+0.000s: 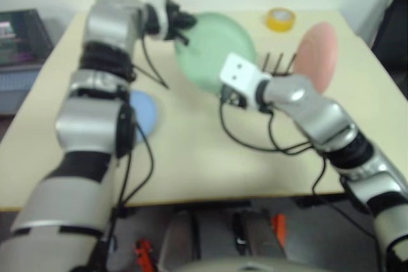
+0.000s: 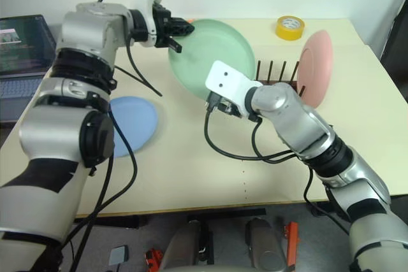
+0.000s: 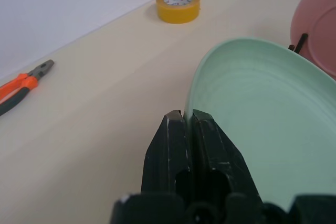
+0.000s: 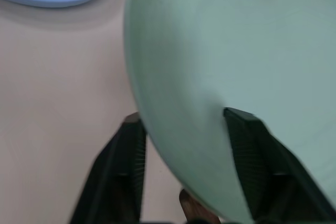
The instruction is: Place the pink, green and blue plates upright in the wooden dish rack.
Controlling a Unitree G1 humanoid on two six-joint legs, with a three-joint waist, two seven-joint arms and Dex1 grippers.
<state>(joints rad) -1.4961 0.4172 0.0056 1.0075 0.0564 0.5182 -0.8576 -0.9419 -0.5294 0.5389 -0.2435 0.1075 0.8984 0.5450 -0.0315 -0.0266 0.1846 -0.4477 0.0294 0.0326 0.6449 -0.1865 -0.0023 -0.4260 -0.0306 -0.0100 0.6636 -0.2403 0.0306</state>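
The step in hand looks like a handover of the round mint-green matte plate (image 2: 213, 55), held up on edge above the pale table (image 2: 191, 170), so that it can go into the small dark wooden dish rack (image 2: 275, 76) beside the pale pink round plate (image 2: 317, 67), which already stands upright at the rack's far right end. The left gripper (image 2: 177, 35) has its black fingers pressed together on the plate's upper left rim; the left wrist view shows the thin rim pinched between them. The right gripper (image 4: 184, 156) sits at the plate's lower edge with its fingers spread, one on each face of the plate, the rim running between them; whether either finger touches the plate yet I cannot tell. To do this well, the right fingers should close squarely on the rim and hold firm before the left pair lets go, since a matte plate held by a narrow pinch could swing or slip. The plate should then stay upright and be lined up with a free gap between the pegs, clear of the pink plate. The light blue round plate (image 2: 131, 124) lies flat on the table, near the left arm, well apart from the rack.
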